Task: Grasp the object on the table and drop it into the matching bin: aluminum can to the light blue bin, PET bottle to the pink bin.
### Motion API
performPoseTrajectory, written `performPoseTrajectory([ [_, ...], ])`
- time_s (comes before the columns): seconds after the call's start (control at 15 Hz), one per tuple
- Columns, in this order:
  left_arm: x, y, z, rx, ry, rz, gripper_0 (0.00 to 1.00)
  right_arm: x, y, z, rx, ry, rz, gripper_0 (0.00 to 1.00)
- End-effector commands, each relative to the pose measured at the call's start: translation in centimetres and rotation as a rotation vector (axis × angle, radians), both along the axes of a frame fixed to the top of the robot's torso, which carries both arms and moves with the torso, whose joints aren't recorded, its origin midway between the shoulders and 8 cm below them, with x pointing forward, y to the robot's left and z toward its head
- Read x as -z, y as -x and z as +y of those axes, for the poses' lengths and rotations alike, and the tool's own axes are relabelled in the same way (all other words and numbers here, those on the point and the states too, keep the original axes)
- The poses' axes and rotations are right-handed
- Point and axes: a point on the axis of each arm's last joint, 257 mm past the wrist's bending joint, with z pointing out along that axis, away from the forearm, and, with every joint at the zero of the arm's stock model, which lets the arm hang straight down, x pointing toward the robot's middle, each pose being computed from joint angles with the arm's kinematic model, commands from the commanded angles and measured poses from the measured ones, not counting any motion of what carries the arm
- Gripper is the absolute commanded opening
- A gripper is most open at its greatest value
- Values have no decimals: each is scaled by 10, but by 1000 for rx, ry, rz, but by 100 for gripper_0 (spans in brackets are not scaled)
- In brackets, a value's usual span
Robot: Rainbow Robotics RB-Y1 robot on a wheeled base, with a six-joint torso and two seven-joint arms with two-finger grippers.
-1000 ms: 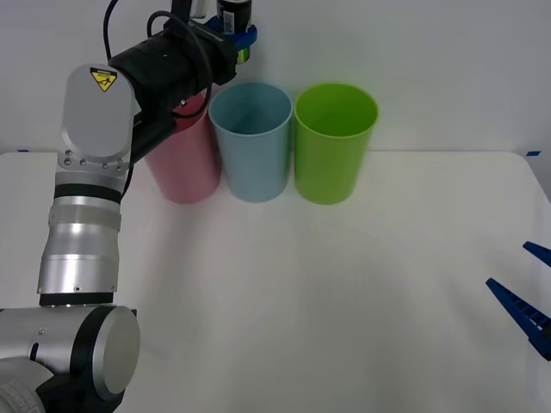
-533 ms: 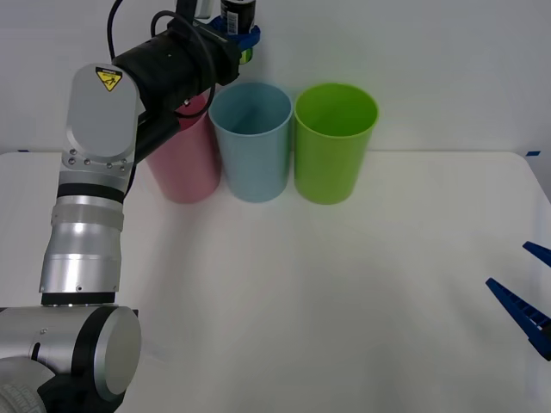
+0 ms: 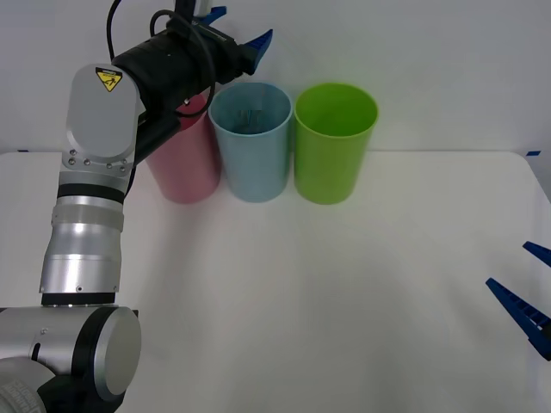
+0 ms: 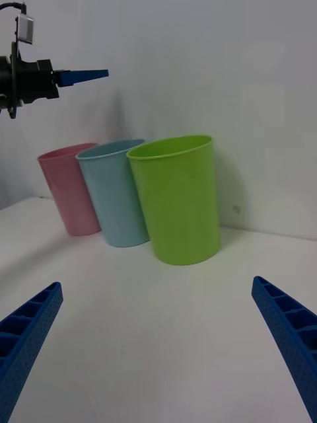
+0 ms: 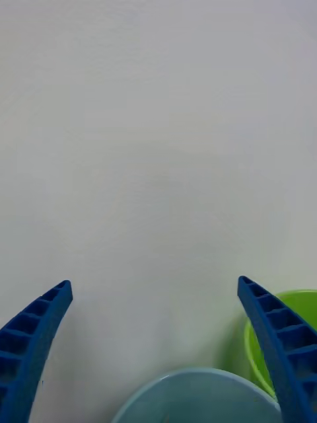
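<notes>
Blue left claw [image 3: 234, 27] spread, over light blue bin [image 3: 250, 142]

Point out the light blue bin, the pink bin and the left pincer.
Tall light blue plastic bin [image 3: 250, 163], front view, on its outer wall.
Tall pink plastic bin [image 3: 185, 168], front view, on its visible side wall.
Left pincer [image 3: 237, 26], front view, midway between its open blue fingertips, above the bins.

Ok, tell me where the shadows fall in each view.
Front view: soft shadows on the table under the bins, darkest by the pink bin. Right wrist view: the green bin shades the wall behind. Left wrist view: faint shading between the blue bin and the green one.
</notes>
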Motion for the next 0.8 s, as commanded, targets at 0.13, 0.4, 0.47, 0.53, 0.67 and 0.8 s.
performPoseTrajectory([
  [0.13,-2,1,0,9,18,2,100,0,0,0,0,0,0,100],
  [0.4,2,7,-1,37,63,11,100,0,0,0,0,0,0,100],
  [0.47,6,9,1,49,72,16,100,0,0,0,0,0,0,100],
  [0.53,8,12,3,66,81,22,100,0,0,0,0,0,0,100],
  [0.67,10,18,15,95,119,29,100,0,0,0,0,0,0,100],
  [0.8,11,29,27,118,142,20,100,0,0,0,0,0,0,100],
])
